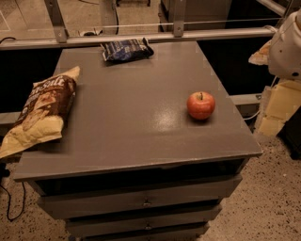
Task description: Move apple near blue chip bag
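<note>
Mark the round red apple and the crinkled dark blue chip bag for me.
apple (201, 105), camera view, middle of its skin.
blue chip bag (127, 49), camera view, bag's middle.
gripper: not in view.

The counter (136, 108) is matt grey, the apple (201, 105) glossy, the blue chip bag (127, 49) crinkled foil. Right of the counter, the gripper (287, 44) looks like smooth white plastic.

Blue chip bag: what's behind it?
A metal rail runs behind the blue chip bag, with floor beyond. The bag covers the table's back edge there. The gripper is out of view.
</note>
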You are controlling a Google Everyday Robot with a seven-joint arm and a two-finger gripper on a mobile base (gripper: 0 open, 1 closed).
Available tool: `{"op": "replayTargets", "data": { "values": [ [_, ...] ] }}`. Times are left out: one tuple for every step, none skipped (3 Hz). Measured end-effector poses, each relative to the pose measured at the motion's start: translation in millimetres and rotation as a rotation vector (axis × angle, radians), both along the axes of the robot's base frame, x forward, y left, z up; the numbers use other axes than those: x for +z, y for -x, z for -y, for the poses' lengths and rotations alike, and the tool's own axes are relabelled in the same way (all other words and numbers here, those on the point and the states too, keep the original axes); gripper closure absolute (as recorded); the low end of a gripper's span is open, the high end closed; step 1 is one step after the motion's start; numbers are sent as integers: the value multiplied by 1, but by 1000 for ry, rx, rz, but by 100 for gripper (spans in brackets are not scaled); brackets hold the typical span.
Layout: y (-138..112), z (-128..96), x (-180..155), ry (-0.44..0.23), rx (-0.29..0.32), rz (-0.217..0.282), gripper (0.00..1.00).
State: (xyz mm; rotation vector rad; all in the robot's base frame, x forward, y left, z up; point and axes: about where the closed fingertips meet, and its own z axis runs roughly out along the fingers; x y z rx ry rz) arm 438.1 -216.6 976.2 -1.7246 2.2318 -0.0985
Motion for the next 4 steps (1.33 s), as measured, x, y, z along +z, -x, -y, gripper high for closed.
{"op": "replayTargets", "data": {
  "values": [
    [0,0,0,0,0,0,0],
    [-11,-2,-8,-56,22,25,0],
    [-36,-6,-32,-145,62,69,0],
    [-64,-12,-58,-217,88,116,0]
  ]
}}
